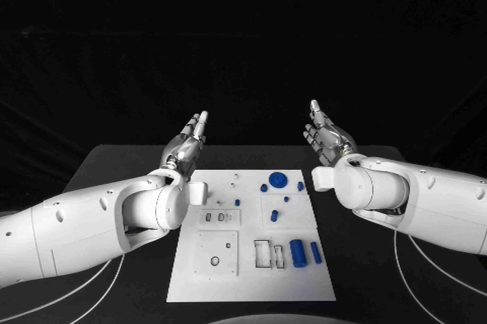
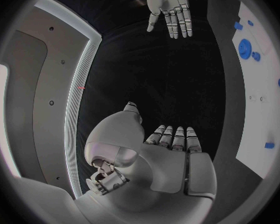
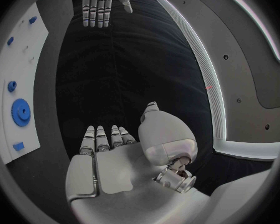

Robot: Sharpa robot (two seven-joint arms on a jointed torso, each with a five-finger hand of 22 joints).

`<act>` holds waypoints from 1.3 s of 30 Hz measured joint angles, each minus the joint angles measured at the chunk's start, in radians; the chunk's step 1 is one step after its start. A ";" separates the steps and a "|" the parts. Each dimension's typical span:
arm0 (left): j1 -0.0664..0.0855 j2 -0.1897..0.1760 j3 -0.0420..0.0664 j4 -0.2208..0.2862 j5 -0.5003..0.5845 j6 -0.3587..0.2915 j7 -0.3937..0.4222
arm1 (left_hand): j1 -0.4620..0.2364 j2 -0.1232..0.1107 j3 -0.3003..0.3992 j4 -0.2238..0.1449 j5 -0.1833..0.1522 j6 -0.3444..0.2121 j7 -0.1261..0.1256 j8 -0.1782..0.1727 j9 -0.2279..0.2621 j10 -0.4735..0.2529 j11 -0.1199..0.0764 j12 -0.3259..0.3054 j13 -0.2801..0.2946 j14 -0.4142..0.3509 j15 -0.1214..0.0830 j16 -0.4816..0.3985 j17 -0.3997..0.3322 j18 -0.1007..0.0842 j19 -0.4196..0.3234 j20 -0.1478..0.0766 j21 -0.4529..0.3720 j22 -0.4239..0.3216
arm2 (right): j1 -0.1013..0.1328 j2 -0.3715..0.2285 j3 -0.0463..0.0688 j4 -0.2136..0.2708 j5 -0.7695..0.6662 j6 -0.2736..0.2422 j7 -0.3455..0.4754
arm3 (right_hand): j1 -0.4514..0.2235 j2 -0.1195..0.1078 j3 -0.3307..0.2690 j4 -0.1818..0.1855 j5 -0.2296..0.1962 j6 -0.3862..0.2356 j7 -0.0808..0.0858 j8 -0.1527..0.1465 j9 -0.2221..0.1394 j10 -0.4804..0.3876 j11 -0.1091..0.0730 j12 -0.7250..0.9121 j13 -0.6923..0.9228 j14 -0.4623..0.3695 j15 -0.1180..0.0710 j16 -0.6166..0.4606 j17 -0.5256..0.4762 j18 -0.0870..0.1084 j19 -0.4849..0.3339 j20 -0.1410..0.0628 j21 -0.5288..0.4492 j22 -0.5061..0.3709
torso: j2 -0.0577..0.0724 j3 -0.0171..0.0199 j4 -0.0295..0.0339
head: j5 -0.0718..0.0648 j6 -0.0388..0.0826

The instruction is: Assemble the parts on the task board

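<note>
Left hand [image 1: 186,145], at ten o'clock of the task board [image 1: 254,285], is raised above the table's far edge, fingers straight and apart, holding nothing. The task board lies at the centre of the black table [image 1: 122,162]; its blue parts sit toward the far and right portions: a large gear [image 1: 277,177] at twelve o'clock, two cylinders [image 1: 298,253] at four o'clock. Right hand [image 1: 328,136], at two o'clock, mirrors the left, spread and empty. No part is grasped yet; the first reach probably suits the right hand, descending vertically. Bare table flanks both long board edges, giving ample approach room.
</note>
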 measured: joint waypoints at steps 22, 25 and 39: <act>0.007 -0.024 -0.014 -0.031 0.013 0.201 0.068 | 0.106 -0.055 -0.015 0.010 -0.030 0.025 -0.025 0.004 0.004 0.000 -0.018 0.000 0.001 0.000 0.000 0.000 0.000 0.046 0.002 0.002 0.000 0.000 | 0.018 -0.009 -0.011 -0.038 0.030 0.243 -0.087 | 0.050 -0.024 -0.004 -0.002 0.000 0.033 0.090 0.000 0.006 0.002 0.093 0.000 0.000 0.000 0.021 0.000 0.001 0.000 0.000 0.106 0.000 0.000 | -0.005 -0.0114 0.0057 | -0.012 -0.030; 0.007 -0.032 -0.015 -0.034 -0.015 0.211 0.073 | 0.116 -0.056 -0.015 0.010 -0.030 0.025 -0.025 0.004 0.004 0.000 -0.018 0.000 0.001 0.000 0.000 0.000 0.000 0.060 0.002 0.017 0.000 0.000 | 0.018 -0.006 -0.011 -0.049 -0.001 0.266 -0.092 | 0.085 -0.034 0.004 -0.009 0.003 0.059 0.118 0.014 0.012 0.013 0.140 0.002 0.003 0.000 0.115 0.000 0.001 -0.002 0.001 0.180 0.000 0.000 | -0.006 -0.0125 0.0054 | -0.013 -0.030; 0.008 -0.118 -0.016 -0.007 -0.195 0.217 0.104 | 0.170 -0.071 -0.015 0.010 -0.034 0.069 -0.031 0.012 0.011 0.000 -0.025 0.000 0.000 0.000 0.000 0.000 0.000 0.075 0.002 0.096 0.000 0.000 | 0.073 0.010 -0.012 -0.076 -0.366 0.330 -0.122 | 0.387 -0.080 0.078 -0.124 0.217 0.219 0.210 0.084 0.037 0.115 0.334 0.118 0.030 0.325 0.269 0.141 0.075 -0.016 0.347 0.322 0.179 0.090 | 0.017 -0.0164 -0.0046 | 0.001 -0.024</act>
